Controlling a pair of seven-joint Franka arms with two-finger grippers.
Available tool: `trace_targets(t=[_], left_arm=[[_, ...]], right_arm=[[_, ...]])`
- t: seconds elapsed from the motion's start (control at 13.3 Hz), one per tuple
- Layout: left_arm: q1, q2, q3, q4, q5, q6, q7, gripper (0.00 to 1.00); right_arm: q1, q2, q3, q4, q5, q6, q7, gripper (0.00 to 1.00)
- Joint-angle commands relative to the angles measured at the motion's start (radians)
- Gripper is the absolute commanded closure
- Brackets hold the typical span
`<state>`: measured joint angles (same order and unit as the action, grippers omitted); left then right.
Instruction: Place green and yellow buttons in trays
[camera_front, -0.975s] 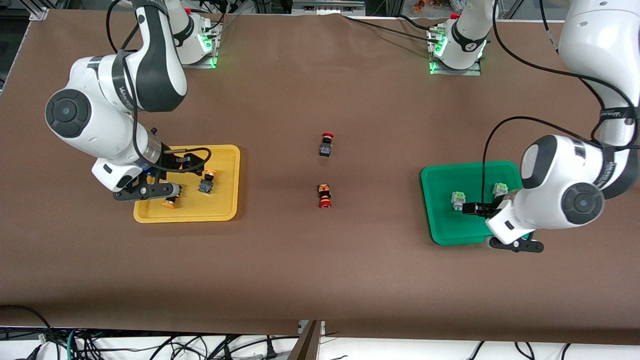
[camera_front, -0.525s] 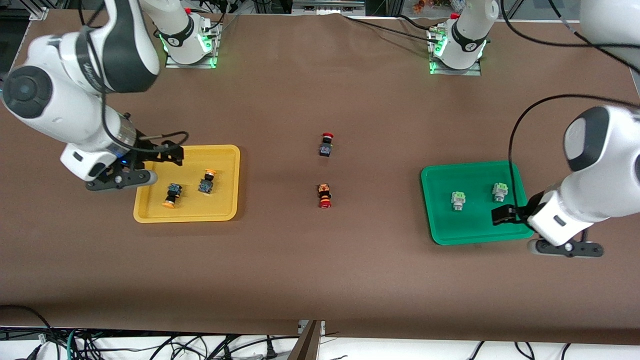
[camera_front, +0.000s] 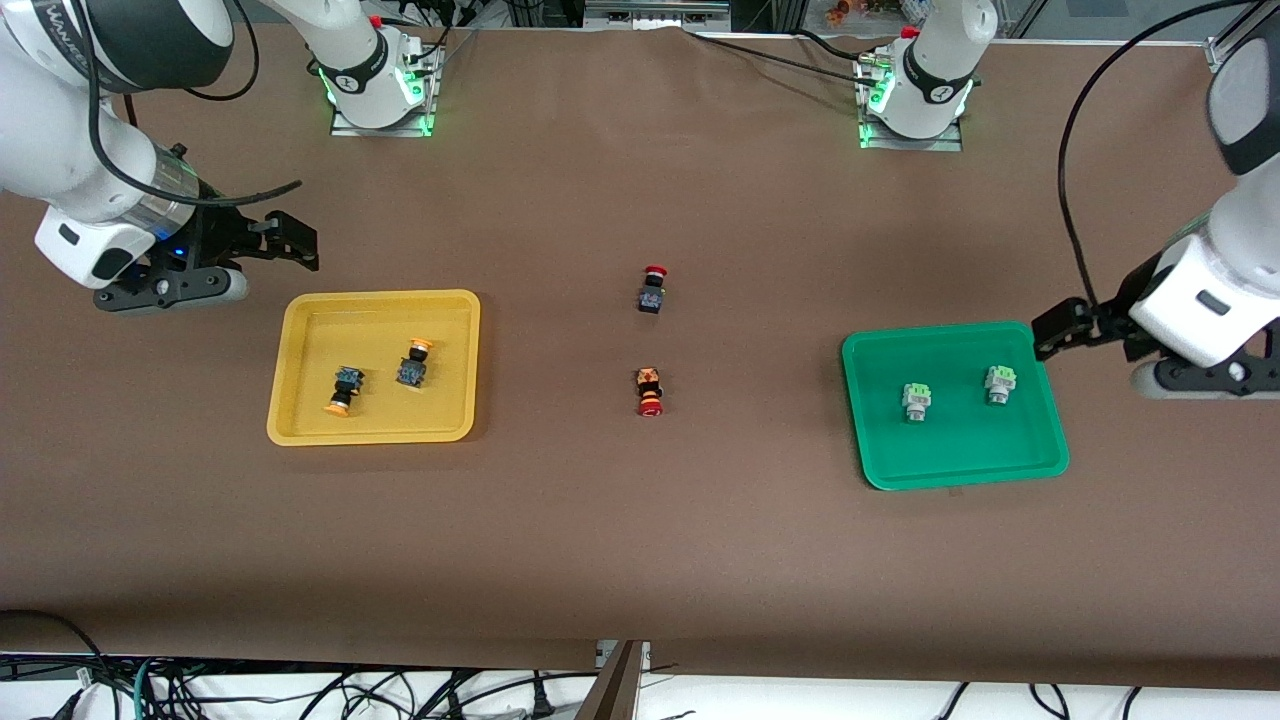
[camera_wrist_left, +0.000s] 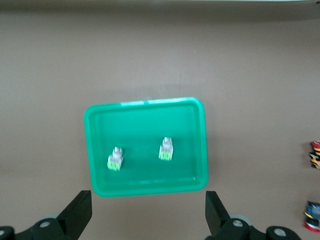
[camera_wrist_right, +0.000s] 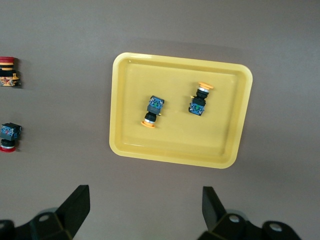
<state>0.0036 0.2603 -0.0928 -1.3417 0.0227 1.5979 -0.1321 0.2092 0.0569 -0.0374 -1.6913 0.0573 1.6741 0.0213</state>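
Green tray (camera_front: 955, 470) at the left arm's end of the table holds both pale green buttons (camera_front: 916, 401) (camera_front: 999, 384); yellow tray (camera_front: 300, 425) at the right arm's end holds both orange-capped buttons (camera_front: 343, 389) (camera_front: 414, 364). Two red-capped switches (camera_front: 652, 290) (camera_front: 650, 390) sit on the bare table between the trays. Sorting looks done. Left gripper (camera_front: 1060, 328) is high over the table near the green tray, right gripper (camera_front: 290, 240) over the table near the yellow tray; both empty.

Left wrist view: left gripper (camera_wrist_left: 149, 212) spread wide, nothing between the fingers, green tray (camera_wrist_left: 95, 150) in full view with its two buttons (camera_wrist_left: 115, 158) (camera_wrist_left: 166, 149) well apart.

Right wrist view: right gripper (camera_wrist_right: 145, 206) released too, yellow tray (camera_wrist_right: 125, 100) with both buttons (camera_wrist_right: 153, 111) (camera_wrist_right: 200, 100) lying on their sides.

Risks: the left gripper hangs well above the rim, but a low sweep could nudge the tray. A further pick would likely grab a red switch, which doesn't belong.
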Motion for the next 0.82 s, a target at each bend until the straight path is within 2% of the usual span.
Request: trace_targets(t=[0.0, 0.3, 0.75], left_arm=[[-0.005, -0.14, 0.038, -0.187, -0.046, 0.019, 0.012, 0.0], [-0.004, -0.177, 0.061, -0.269, -0.047, 0.019, 0.014, 0.0], [-0.031, -0.173, 0.062, -0.264, -0.044, 0.017, 0.003, 0.0]], right_arm=[[-0.045, -0.011, 0.056, 0.028, -0.051, -0.008, 0.015, 0.01], [-0.05, 0.02, 0.048, 0.07, -0.06, -0.002, -0.006, 0.01], [-0.06, 0.035, 0.027, 0.107, -0.06, 0.002, -0.026, 0.01]])
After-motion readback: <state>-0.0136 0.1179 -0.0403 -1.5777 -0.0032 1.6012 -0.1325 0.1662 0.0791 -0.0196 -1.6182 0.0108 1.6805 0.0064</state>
